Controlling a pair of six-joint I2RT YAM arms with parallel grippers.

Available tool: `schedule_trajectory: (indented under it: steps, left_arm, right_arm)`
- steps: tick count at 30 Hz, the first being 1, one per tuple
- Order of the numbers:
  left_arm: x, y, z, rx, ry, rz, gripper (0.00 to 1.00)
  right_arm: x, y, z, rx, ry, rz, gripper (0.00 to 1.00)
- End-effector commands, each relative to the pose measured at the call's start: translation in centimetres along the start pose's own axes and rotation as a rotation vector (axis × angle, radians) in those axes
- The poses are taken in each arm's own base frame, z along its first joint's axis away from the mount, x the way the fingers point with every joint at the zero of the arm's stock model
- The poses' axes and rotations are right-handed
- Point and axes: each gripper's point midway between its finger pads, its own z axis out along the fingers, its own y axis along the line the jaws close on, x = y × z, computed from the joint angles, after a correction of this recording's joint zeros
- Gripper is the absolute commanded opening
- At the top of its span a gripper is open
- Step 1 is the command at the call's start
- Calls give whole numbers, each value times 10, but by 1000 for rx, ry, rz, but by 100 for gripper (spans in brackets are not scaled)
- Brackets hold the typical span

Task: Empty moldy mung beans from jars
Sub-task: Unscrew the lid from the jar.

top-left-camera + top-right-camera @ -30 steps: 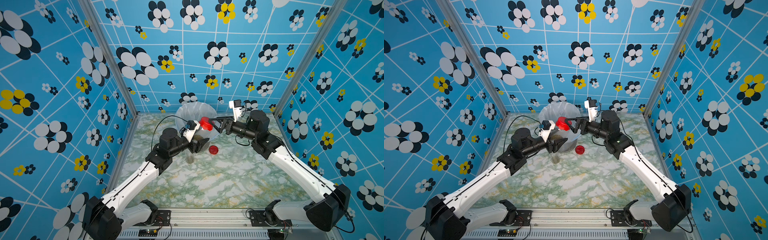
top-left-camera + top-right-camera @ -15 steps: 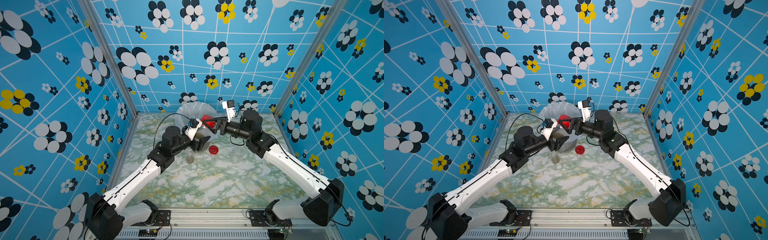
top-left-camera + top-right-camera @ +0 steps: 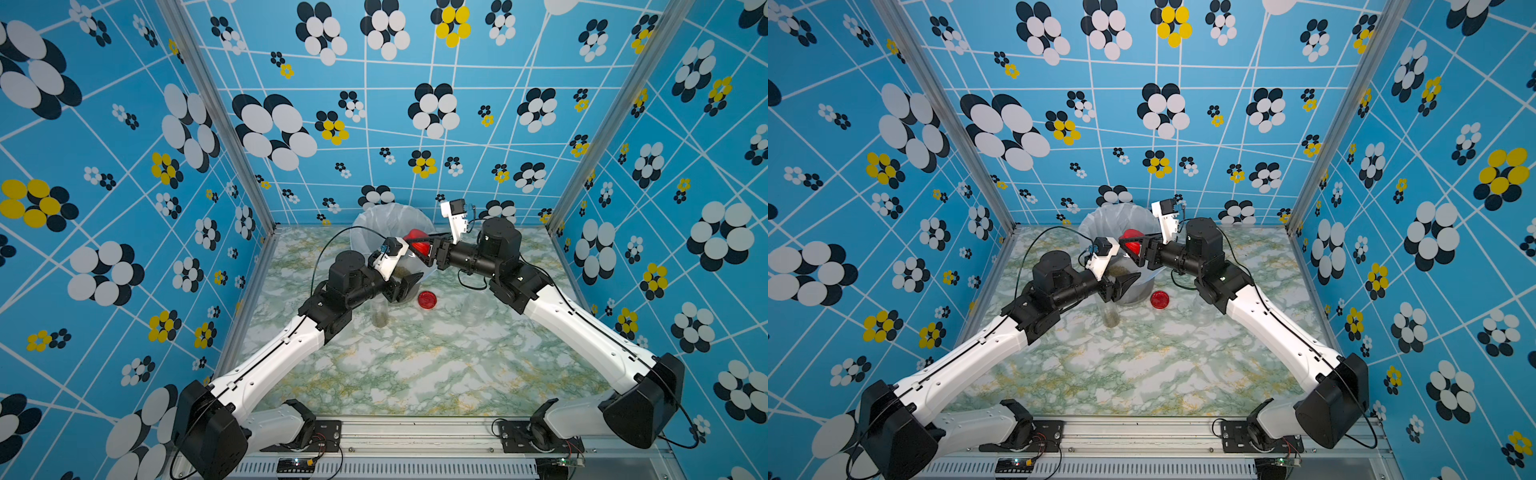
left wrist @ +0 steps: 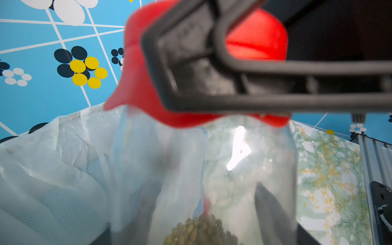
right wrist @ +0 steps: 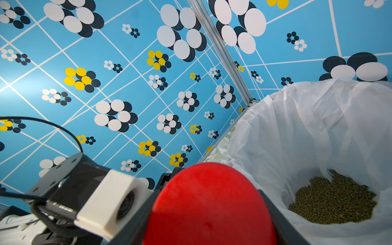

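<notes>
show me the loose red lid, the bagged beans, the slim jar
loose red lid (image 3: 427, 299): in a top view, disc centre
bagged beans (image 5: 333, 201): right wrist view, pile middle
slim jar (image 3: 381, 311): in a top view, clear wall

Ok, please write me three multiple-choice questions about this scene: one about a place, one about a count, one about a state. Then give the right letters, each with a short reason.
1. Where does the loose red lid lie?
A. On the marble table, near the bucket
B. Inside the bucket
C. Hanging on the back wall

2. How many red lids show in a top view?
A. One
B. Two
C. Three

3. What is the state of the bucket's white bag?
A. Empty
B. Tied shut
C. Open, with mung beans heaped at its bottom

Answers:
1 A: it lies flat on the marble, outside the bucket.
2 B: there is the loose one, plus the red jar lid atop the raised jar.
3 C: the right wrist view looks into the open bag and shows the olive heap.
</notes>
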Motion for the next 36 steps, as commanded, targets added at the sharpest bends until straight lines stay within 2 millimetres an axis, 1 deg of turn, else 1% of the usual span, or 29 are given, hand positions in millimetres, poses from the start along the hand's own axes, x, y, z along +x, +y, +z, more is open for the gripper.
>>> schedule_trajectory:
  steps: [1,3,6,11,19,21,26,28,31,32,33,35,36]
  left_arm:
    - [-21,3,-7,0,-71,38,63]
    - [-24,5,-10,11,-81,24,63]
    - [-27,4,-13,40,-96,13,64]
    - [-26,4,-15,89,-95,3,64]
    - [-32,-9,-18,236,-129,-4,64]
    - [-31,-14,-19,286,-127,-6,64]
    - [-28,-20,-17,348,-108,-21,64]
    - [-27,-19,-16,350,-105,-26,64]
    - [-28,-15,-15,326,-106,-28,64]
    - [-27,-14,-14,320,-104,-29,63]
    - [-28,-13,-14,313,-105,-28,62]
    - [-27,-10,-13,296,-102,-33,60]
    - [-27,-9,-13,285,-101,-36,60]
  right_arm:
    - [-8,4,-15,20,-29,-90,57]
    - [-14,7,-21,2,-45,-102,57]
    - [-21,18,-30,-70,-75,-138,58]
    - [-25,29,-35,-181,-42,-189,58]
    - [-9,46,-31,-353,64,-263,60]
    - [-5,52,-34,-398,85,-299,61]
    - [8,67,-45,-495,137,-387,62]
    - [11,67,-47,-492,157,-411,65]
    - [10,60,-45,-444,153,-412,79]
    - [8,59,-44,-428,147,-406,85]
    - [5,57,-42,-411,142,-396,89]
    - [0,54,-39,-386,130,-376,90]
    - [-4,54,-39,-374,117,-363,93]
